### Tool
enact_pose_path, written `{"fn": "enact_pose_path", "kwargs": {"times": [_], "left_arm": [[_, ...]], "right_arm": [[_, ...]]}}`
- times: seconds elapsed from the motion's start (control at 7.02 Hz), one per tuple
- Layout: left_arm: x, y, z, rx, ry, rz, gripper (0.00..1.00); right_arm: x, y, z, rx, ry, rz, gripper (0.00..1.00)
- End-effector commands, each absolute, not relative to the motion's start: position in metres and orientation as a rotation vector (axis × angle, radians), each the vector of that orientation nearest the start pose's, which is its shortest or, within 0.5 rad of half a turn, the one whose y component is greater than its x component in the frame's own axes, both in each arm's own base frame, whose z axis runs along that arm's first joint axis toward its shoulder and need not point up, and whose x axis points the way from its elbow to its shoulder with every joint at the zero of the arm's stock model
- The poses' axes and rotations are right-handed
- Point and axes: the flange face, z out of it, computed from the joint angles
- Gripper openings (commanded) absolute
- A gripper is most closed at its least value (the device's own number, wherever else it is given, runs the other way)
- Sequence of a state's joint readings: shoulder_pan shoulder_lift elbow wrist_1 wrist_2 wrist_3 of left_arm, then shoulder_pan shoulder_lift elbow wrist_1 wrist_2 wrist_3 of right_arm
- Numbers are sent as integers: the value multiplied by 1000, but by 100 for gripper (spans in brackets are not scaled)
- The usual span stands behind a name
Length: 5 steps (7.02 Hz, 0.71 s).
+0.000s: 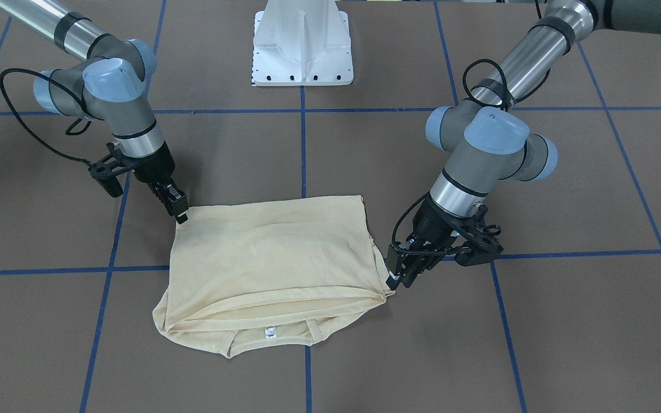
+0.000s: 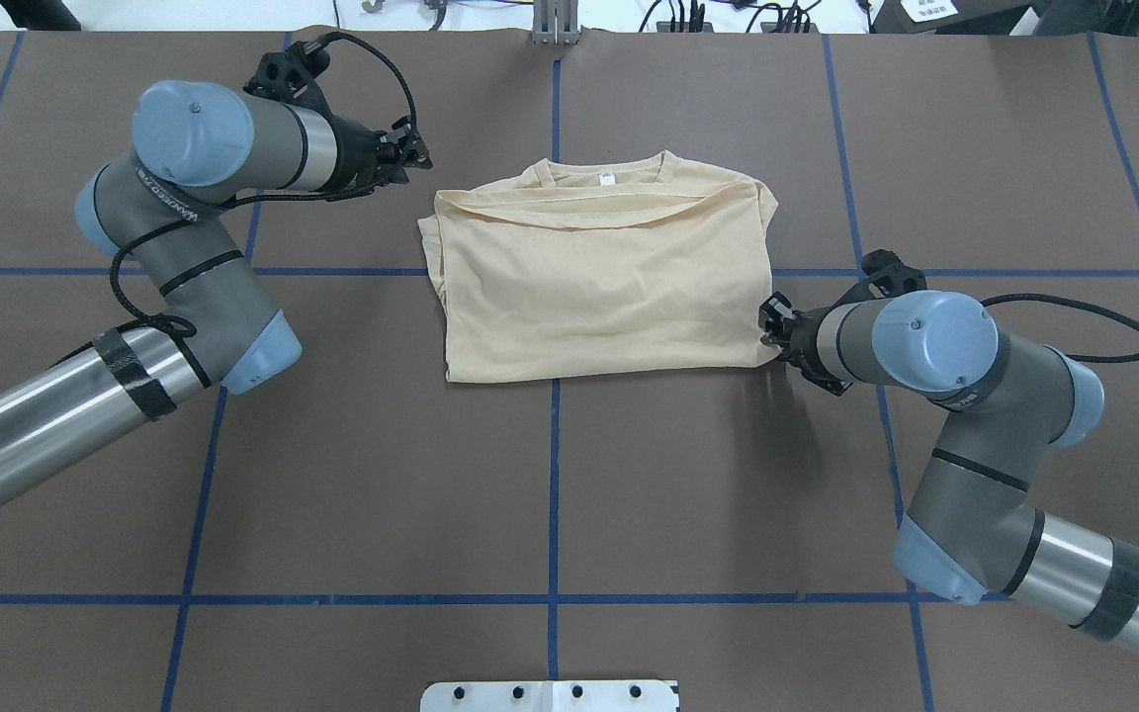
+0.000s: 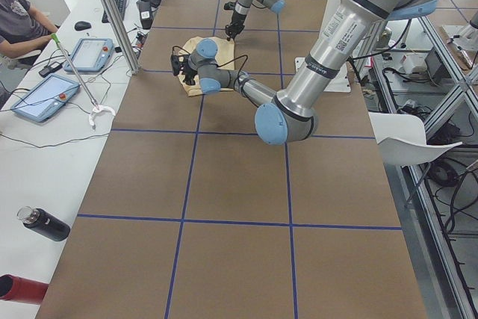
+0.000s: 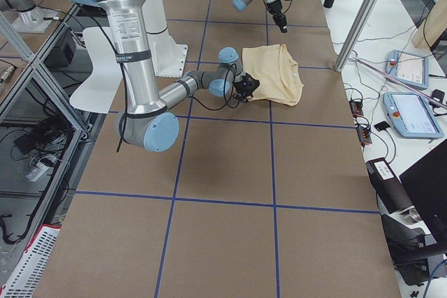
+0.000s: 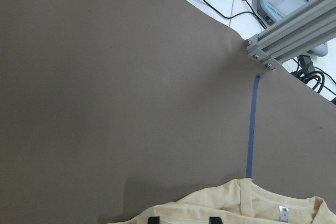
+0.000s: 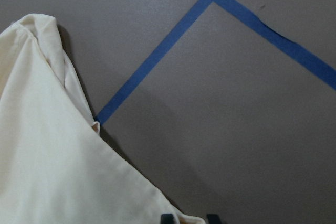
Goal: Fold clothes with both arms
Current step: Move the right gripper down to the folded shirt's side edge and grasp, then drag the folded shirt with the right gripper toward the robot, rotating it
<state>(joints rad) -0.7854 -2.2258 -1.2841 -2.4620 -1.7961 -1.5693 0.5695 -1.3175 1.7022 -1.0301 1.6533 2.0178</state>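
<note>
T-shirt (image 2: 599, 287) folded, wrist views alone showing left gripper (image 5: 183, 220) parted and empty, right gripper (image 6: 189, 219) parted around its corner

White lettering runs along the left arm (image 2: 170, 199), and the T-shirt (image 1: 273, 258) carries a small white neck label (image 1: 269, 332); neither can be read.

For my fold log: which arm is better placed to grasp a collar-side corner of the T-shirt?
Probably left: the left gripper is open by the T-shirt's collar-side corner; the right gripper is at the diagonal, robot-side corner.
</note>
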Motion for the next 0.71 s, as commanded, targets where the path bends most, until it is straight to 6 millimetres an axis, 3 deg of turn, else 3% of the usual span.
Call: {"fn": "enact_pose_path", "kwargs": {"times": [0.0, 0.14, 0.29, 0.43, 0.57], "left_arm": [[450, -607, 294, 304, 1248, -533, 43], [450, -607, 294, 305, 1249, -533, 43], [450, -607, 294, 305, 1249, -533, 43], [447, -605, 289, 307, 1261, -528, 43], [441, -598, 270, 319, 1294, -517, 43]], "right_arm": [[-438, -426, 404, -69, -973, 874, 0], [-409, -403, 385, -106, -1014, 847, 0], [-367, -369, 383, -116, -1027, 836, 0], [-366, -329, 381, -169, -1022, 792, 0], [-377, -289, 386, -223, -995, 734, 0]]}}
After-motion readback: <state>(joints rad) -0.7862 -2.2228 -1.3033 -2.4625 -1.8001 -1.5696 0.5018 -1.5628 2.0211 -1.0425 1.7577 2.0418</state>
